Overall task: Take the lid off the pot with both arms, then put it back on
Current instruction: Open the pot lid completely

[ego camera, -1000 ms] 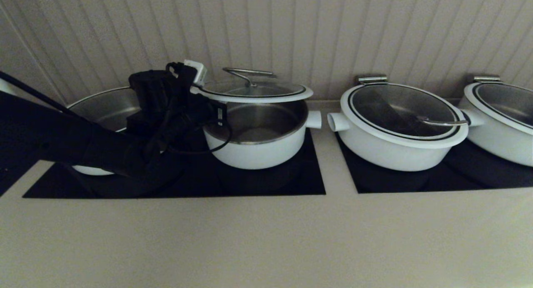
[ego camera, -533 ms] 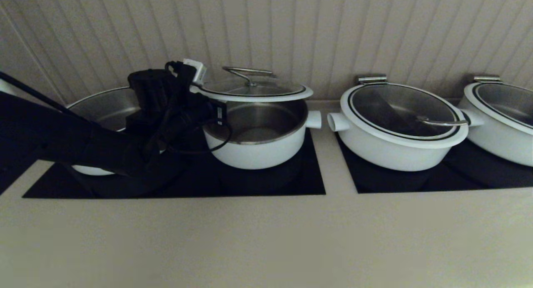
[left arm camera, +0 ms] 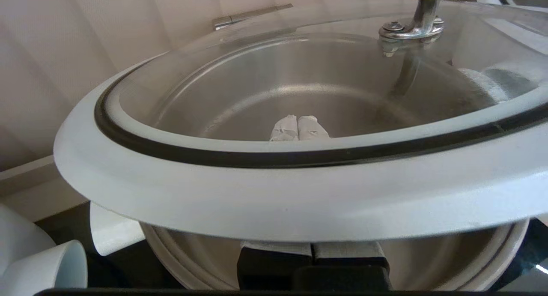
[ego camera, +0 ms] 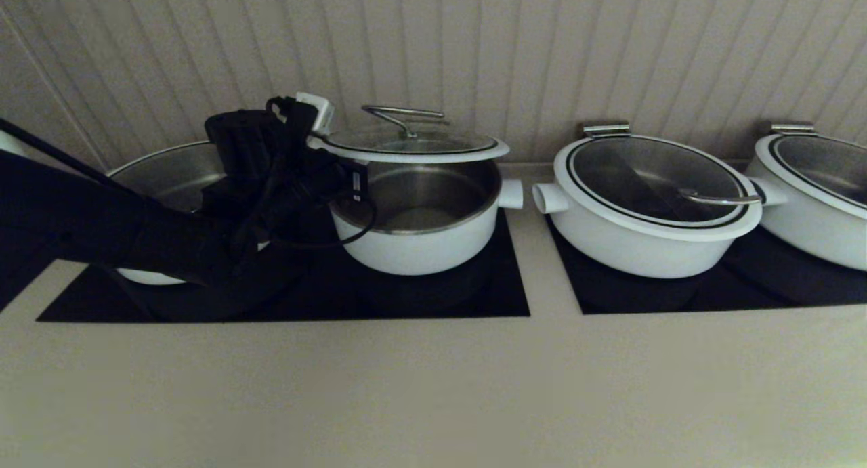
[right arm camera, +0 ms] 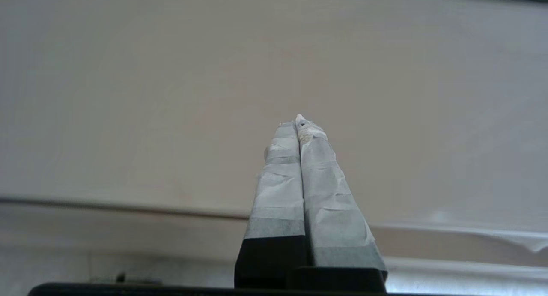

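Observation:
The lid point(ego camera: 406, 146) hangs tilted above the open pot point(ego camera: 420, 241), with a gap between rim and pot. Its steel bar handle point(ego camera: 405, 116) stands free on top. My left gripper point(left arm camera: 299, 127) is shut and reaches under the lid's left edge; the white rim point(left arm camera: 274, 197) rests on top of the closed fingers, whose taped tips show through the glass. The pot's steel inside point(left arm camera: 471, 261) and one white side stub point(left arm camera: 113, 231) lie below. My right gripper point(right arm camera: 298, 121) is shut and empty, facing a plain pale surface, and is out of the head view.
A wide open pot point(ego camera: 169, 177) sits behind my left arm. A wide lidded pot point(ego camera: 650, 204) and another point(ego camera: 819, 183) stand to the right on black cooktops point(ego camera: 433, 299). The ribbed wall is close behind; pale counter lies in front.
The lid and my left gripper have risen slightly above the pot. My right gripper has also moved a little; nothing else has.

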You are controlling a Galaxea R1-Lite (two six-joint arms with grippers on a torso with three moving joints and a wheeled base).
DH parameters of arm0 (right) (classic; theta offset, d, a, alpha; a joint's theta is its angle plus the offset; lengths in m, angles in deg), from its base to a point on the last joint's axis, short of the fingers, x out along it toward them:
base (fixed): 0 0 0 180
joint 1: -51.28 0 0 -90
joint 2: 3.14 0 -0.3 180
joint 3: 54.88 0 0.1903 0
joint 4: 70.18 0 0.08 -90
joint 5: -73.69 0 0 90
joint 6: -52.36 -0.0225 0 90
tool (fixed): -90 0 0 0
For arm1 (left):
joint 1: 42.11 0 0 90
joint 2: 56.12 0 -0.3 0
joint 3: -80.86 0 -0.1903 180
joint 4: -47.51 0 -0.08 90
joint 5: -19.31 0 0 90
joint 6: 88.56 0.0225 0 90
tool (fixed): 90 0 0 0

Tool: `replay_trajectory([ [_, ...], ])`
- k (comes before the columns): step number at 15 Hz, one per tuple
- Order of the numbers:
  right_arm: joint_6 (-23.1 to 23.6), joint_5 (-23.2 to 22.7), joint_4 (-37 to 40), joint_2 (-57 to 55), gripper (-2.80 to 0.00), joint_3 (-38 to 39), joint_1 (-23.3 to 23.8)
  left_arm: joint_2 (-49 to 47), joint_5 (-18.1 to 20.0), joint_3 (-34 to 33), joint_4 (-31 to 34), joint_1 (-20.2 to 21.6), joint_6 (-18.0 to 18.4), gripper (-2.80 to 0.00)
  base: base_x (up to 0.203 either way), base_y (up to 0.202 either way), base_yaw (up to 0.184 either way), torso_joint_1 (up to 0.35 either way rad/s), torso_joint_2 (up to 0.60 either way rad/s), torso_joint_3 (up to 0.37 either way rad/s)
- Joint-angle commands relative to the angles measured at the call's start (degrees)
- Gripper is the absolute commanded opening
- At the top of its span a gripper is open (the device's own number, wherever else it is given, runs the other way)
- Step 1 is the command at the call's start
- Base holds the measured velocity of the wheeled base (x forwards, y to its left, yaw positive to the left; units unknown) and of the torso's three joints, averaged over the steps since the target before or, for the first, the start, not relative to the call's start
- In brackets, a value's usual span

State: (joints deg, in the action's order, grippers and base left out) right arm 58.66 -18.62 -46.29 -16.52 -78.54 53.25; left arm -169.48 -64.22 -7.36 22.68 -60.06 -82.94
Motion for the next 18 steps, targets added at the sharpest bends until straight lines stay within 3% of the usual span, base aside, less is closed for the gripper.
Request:
replay_trajectory([
  [1,0.02,0.01,-0.14,6.23,-2.8,0.19,-0.4,-0.04,0.11,0.0,-2.8,-0.01,-0.1,-2.8,0.0,0.0,0.0,0.0,0.0,0.0],
  [4,-0.13,0.02,-0.4,13.31,-2.8,0.28,-0.9,-0.34,0.12,0.23,-3.66,0.1,-0.08,-2.8,0.0,0.0,0.0,0.0,0.0,0.0],
  [18,-0.15,0.02,-0.44,13.38,-2.8,0.29,-1.01,0.77,0.12,2.49,-3.92,0.1,-0.43,-2.8,0.0,0.0,0.0,0.0,0.0,0.0],
])
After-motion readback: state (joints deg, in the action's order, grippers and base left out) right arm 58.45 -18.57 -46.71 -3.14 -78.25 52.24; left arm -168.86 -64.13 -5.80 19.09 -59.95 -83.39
